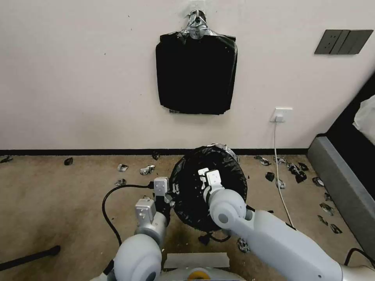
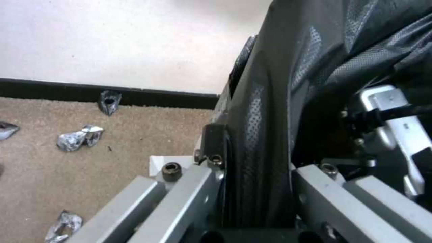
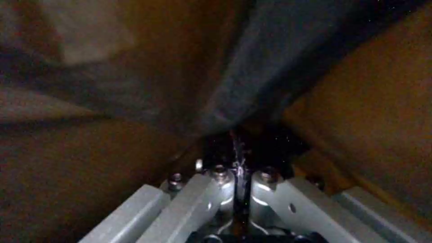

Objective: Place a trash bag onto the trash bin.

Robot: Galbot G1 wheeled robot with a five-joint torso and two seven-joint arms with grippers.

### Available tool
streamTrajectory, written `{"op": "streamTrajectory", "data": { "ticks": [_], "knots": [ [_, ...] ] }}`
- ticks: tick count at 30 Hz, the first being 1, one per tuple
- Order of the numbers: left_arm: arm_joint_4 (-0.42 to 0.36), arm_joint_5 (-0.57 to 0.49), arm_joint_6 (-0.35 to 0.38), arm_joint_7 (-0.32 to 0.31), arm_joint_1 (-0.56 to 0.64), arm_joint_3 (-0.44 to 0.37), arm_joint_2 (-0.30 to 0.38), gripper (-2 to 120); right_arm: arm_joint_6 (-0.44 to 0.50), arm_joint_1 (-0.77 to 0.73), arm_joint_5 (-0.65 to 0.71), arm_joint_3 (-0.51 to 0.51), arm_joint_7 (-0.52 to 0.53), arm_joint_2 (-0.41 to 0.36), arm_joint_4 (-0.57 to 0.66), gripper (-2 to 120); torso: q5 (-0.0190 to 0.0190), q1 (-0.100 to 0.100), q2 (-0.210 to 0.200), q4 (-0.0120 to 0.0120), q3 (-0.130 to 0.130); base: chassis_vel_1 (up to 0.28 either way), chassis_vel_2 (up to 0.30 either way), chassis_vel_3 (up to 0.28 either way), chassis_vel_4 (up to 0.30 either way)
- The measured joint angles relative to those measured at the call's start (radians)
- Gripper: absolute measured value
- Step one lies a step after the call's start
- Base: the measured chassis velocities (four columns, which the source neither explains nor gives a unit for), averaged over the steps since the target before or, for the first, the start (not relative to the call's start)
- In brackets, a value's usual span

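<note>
I see the thin, glossy black plastic trash bag (image 1: pixel 218 164) draped over the round bin on the tan carpet near the wall, covering it so completely that I can't make out any of the bin's surface. The film is crinkled, with a silvery sheen at its far edge.

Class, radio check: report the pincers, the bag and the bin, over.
Left pincer straddles the bagged rim. Right pincer shut on trash bag, inside the bin. Trash bin wrapped in black. Scraps litter the floor.
</note>
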Motion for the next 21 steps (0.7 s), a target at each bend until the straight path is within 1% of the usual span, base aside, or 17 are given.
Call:
{"op": "streamTrajectory", "data": {
  "ticks": [3,21],
  "knots": [
    [-0.005,-0.003,0.000,0.000,0.003,0.001,-0.005,3,0.002,0.000,0.018,0.011,0.009,0.016,-0.016,0,0.0002,0.000,0.000,0.0001,0.000,0.000,0.000,0.000,0.000],
    [-0.037,-0.021,-0.002,0.002,0.023,-0.007,-0.017,3,0.005,-0.009,0.050,0.039,0.026,0.029,-0.056,0,0.0001,0.000,0.000,0.0000,0.000,0.000,0.000,0.000,0.000]
  ]
}}
